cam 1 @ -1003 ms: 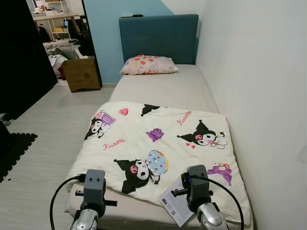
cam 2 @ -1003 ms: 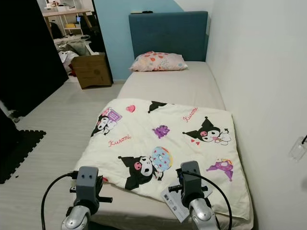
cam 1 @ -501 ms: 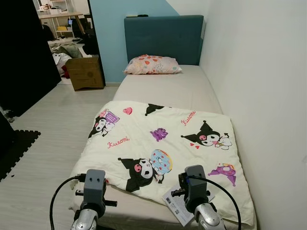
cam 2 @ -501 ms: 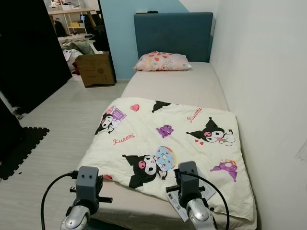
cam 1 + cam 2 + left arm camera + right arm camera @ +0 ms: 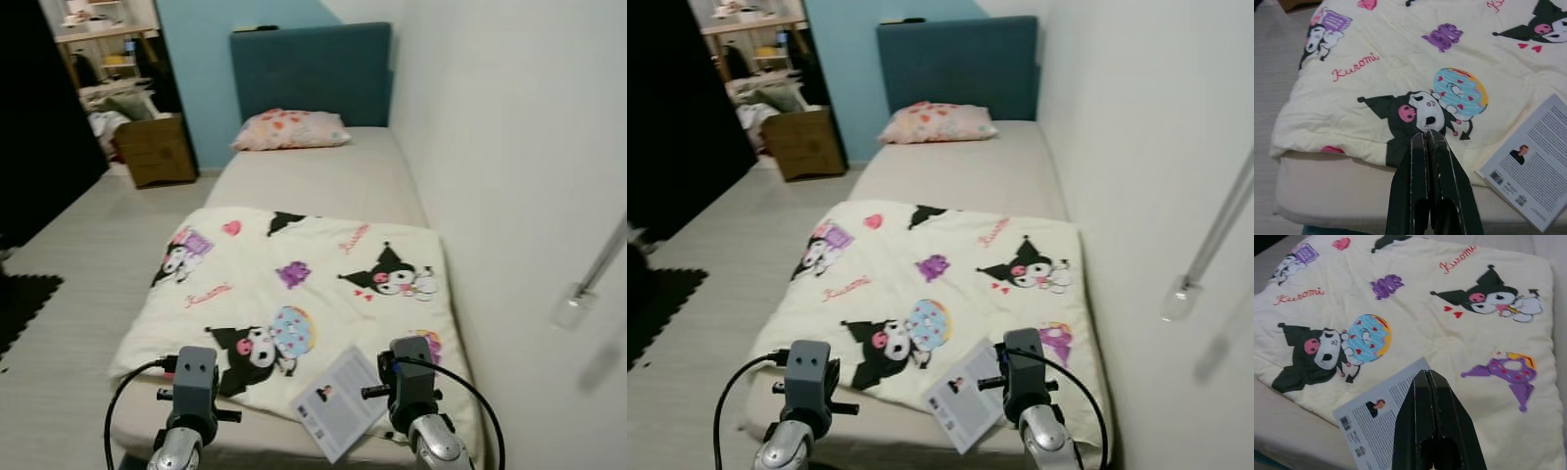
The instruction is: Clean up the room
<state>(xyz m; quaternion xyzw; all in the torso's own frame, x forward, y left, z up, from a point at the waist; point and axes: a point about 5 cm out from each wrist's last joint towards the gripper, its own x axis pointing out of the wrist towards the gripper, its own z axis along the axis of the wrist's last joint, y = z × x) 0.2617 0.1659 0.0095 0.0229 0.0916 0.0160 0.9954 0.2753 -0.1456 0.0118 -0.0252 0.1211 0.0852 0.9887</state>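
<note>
The robot has shifted right along the bed [image 5: 323,176], so the booklet [image 5: 338,401] on the Kuromi blanket [image 5: 294,294] near its foot lies fully visible. Left end effector [image 5: 1429,142] and right end effector [image 5: 1426,379], fingers together, hover before it, ready for pickup.

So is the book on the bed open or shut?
Shut. The book lies flat on the cartoon blanket at the foot of the bed, its back cover up, showing text, a small portrait and barcodes.
</note>
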